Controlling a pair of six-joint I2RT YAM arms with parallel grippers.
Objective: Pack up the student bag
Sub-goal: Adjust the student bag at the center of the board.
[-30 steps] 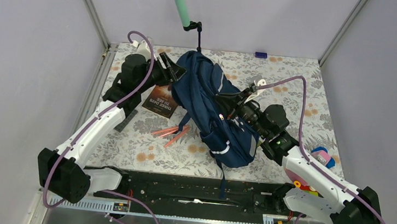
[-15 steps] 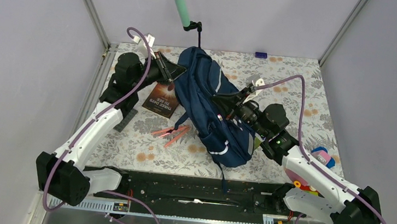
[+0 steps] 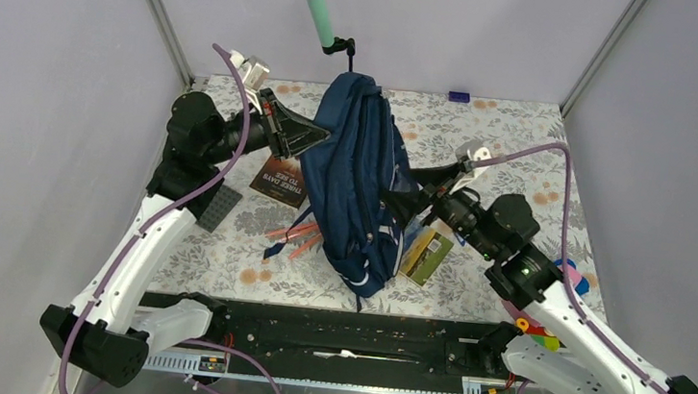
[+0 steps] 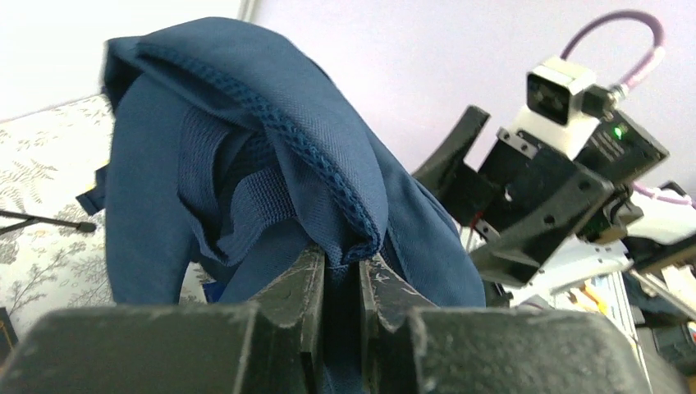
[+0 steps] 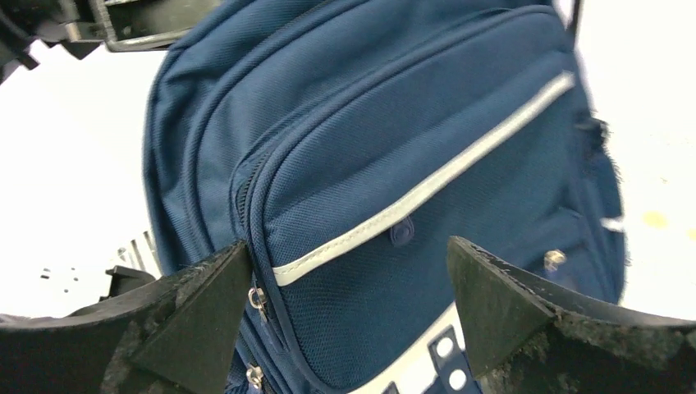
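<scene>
The student bag [image 3: 356, 183], a navy backpack with grey-white strips, hangs upright in the middle of the table, its lower end near the front. My left gripper [image 3: 322, 137] is at its upper left side. In the left wrist view that gripper [image 4: 343, 261] is shut on a fold of the bag's [image 4: 246, 156] edge fabric. My right gripper [image 3: 402, 189] stands open just right of the bag. In the right wrist view its fingertips [image 5: 205, 295] spread wide in front of the bag's front pocket [image 5: 394, 180], holding nothing.
A brown book [image 3: 284, 179] lies left of the bag, with a dark grey plate [image 3: 212, 207] beside it. Pink pens [image 3: 291, 240] lie by the bag's lower left. A green-yellow box [image 3: 427, 254] lies at its right. Colourful small items [image 3: 571, 274] sit at the right edge.
My left gripper closed on the bag's edge and pulled it up, so it now hangs upright. My right gripper opened and drew back. The green-yellow box came into view.
</scene>
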